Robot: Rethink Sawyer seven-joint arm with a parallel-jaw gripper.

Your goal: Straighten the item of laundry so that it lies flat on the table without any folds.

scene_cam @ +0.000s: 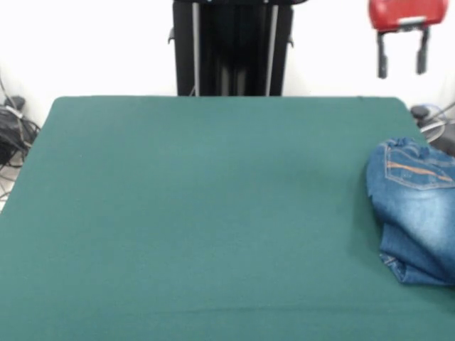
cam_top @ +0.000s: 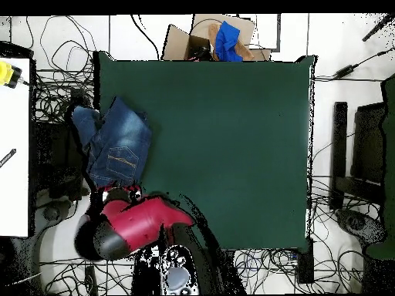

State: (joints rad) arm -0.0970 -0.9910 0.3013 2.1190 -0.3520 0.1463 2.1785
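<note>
One pair of small blue denim jeans (scene_cam: 416,209) is all the work here, and it lies bunched and folded at the edge of the green counter (scene_cam: 206,213), partly hanging past that edge in the overhead view. An orange-stitched back pocket faces up; the legs look doubled over one another, so the garment is far from flat.

Raised clear of the cloth, the gripper (scene_cam: 402,62) hangs with its two dark jaws apart and nothing between them. The jeans sit below the jaws and a little toward the camera in the front view, well apart from them in height.

By my reading, the step in hand is the approach, with no grasp made yet. The next move would call for lowering the jaws onto a free edge of the denim, likely a leg hem or the waistband, then dragging it inward over the bare counter so the folds can open.

Beyond the counter's far edge in the overhead view stands a cardboard box (cam_top: 179,42) with something blue (cam_top: 227,42) in it; what it is cannot be told.
</note>
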